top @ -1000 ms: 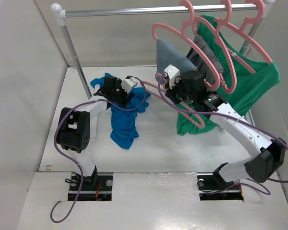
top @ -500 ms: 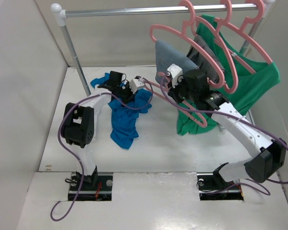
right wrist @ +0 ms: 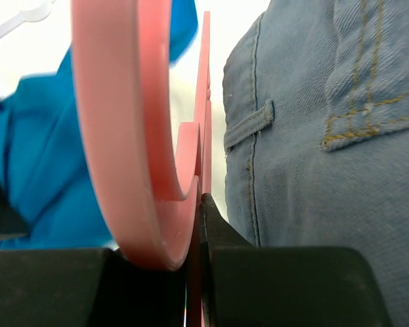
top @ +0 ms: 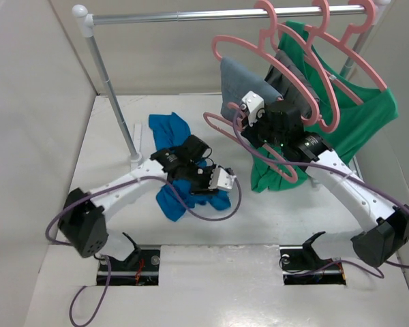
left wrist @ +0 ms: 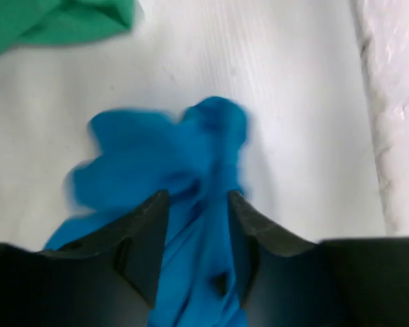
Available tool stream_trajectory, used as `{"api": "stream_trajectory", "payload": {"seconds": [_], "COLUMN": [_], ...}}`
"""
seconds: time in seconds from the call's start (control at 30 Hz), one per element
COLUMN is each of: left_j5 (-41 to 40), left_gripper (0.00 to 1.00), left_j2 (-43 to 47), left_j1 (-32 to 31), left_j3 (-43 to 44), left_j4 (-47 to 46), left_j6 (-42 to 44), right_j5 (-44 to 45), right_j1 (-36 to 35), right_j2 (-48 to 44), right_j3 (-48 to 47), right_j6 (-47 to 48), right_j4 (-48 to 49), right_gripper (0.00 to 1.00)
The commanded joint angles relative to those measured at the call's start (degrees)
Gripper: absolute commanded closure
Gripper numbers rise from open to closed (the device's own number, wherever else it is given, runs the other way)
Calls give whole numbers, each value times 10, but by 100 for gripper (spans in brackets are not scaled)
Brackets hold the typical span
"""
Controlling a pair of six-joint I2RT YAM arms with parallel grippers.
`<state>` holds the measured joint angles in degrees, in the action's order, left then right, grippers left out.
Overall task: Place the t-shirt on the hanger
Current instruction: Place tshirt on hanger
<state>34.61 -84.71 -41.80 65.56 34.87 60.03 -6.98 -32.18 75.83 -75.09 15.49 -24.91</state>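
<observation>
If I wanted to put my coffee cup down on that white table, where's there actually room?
Barest is the table's front middle, between the t-shirt and the right arm, below the green shirt. A narrower strip lies between the rack post and the left wall. Back right is crowded: trousers, green shirt, and the hanger in the right gripper.

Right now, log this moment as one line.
left pincer: opening over blue t-shirt | right pincer: shut on pink hanger | t-shirt: bunched on table, not on hanger
</observation>
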Motion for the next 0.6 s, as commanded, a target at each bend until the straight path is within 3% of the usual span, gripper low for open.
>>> {"api": "stream_trajectory", "payload": {"seconds": [0.0,0.1,0.13,0.2,0.3,0.43,0.57], "left_j5": [-30,-85,-95,-106,-118,-126,-118], "left_gripper": [60,51,36,19,24,50,55], "left_j2": [60,71,80,99,129,144,144], "left_j1": [-11,-11,3,15,35,97,144], "left_j3": [-21,-33,-33,-46,-51,-103,-152], "left_j4": [-114,-126,-136,-136,-85,-1,60], "left_j6": [-156,-220,-231,-237,-194,-83,33], "right_j5": [-18,-23,-23,-30,-36,-36,-36], "right_j1": [5,5,5,-2,-16,-42,-56], "right_j2": [-25,-36,-36,-41,-46,-46,-34], "right_j3": [-1,-1,4,10,15,15,21], "right_j6": [13,19,19,24,24,31,36], "right_j4": [21,10,5,5,5,5,-6], "right_gripper": [100,100,100,100,100,100,100]}}
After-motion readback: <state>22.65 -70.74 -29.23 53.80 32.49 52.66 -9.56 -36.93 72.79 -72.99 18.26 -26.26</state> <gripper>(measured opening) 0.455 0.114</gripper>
